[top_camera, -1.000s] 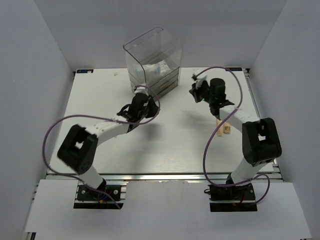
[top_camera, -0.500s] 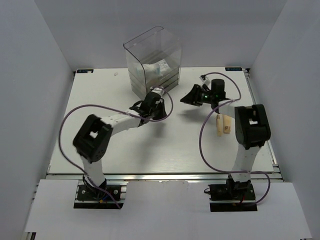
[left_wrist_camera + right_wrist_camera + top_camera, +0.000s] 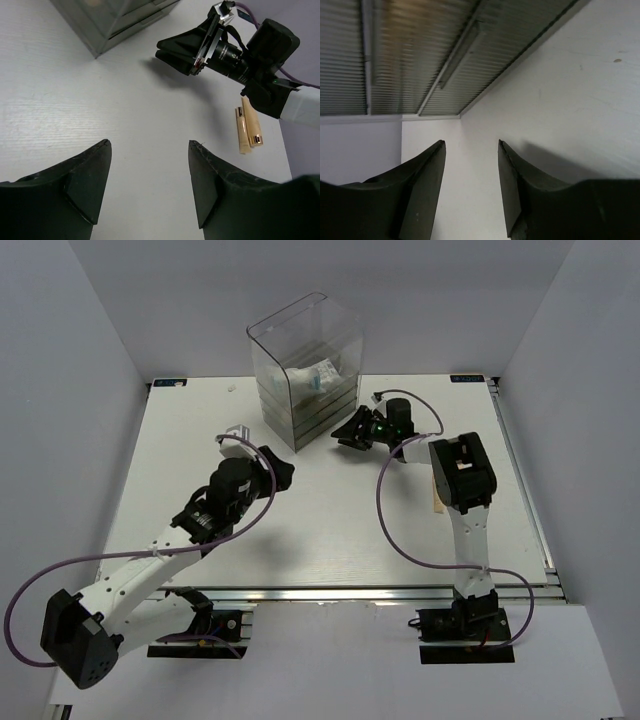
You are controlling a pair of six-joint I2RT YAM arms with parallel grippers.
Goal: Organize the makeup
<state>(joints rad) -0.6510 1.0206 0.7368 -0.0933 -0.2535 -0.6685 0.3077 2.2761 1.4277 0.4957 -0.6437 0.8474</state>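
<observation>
The makeup I can see: white sachets with blue print (image 3: 318, 375) lie inside the clear drawer box (image 3: 305, 355). A slim beige stick (image 3: 241, 131) and a beige tube (image 3: 253, 126) lie side by side on the table to the right; in the top view my right arm covers the tube but leaves most of the stick showing. My left gripper (image 3: 284, 471) (image 3: 149, 145) is open and empty over bare table, a little in front of the box. My right gripper (image 3: 342, 435) (image 3: 471, 143) is open and empty, low at the box's front right corner and pointing at its ribbed drawers (image 3: 395, 50).
The drawer box (image 3: 110, 20) stands at the back middle of the white table (image 3: 200, 440). White walls close in the left, right and back sides. Purple cables loop off both arms, the right one (image 3: 385, 510) hanging over the table's middle.
My left gripper has pulled back from the box toward the near left and opened wider. My right gripper has swung left to the box's front corner and opened.
</observation>
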